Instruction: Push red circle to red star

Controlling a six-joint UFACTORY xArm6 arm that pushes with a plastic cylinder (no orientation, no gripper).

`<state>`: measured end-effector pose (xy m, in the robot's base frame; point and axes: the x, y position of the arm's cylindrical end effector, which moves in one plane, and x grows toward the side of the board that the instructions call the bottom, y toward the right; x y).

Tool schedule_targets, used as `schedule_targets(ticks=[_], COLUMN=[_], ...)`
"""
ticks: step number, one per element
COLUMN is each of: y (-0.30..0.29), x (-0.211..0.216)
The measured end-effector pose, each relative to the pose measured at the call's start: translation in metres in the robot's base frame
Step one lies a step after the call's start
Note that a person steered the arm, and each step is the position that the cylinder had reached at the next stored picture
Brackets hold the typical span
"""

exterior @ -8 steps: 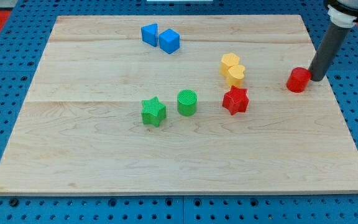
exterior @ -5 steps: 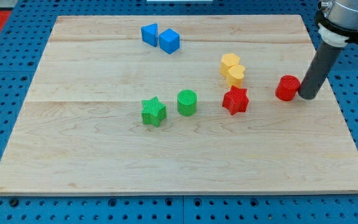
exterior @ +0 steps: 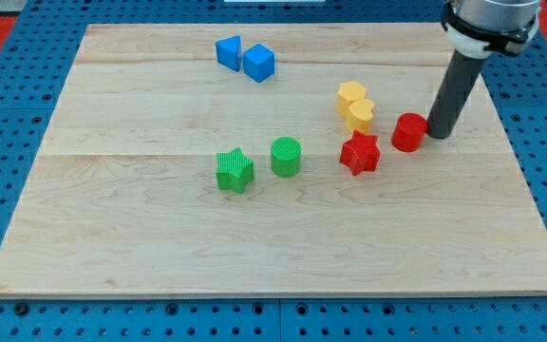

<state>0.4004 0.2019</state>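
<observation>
The red circle (exterior: 408,132) sits on the wooden board right of centre. The red star (exterior: 359,153) lies just to its lower left, a small gap between them. My tip (exterior: 440,134) touches the right side of the red circle, on the side away from the star. The dark rod rises from the tip toward the view's top right.
Two yellow blocks (exterior: 355,105) sit touching just above the red star. A green circle (exterior: 286,156) and a green star (exterior: 235,170) lie at the centre. Two blue blocks (exterior: 246,57) sit near the view's top. The board's right edge (exterior: 520,161) is near the rod.
My tip has moved left and pushed the red circle left, from near the board's right edge to close beside the red star. The other blocks have not moved.
</observation>
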Motion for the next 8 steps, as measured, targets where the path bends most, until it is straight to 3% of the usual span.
schedule_targets(ticks=[1, 2, 6, 8], y=[0.006, -0.001, -0.053, -0.058], x=[-0.035, -0.041, 0.026, 0.009])
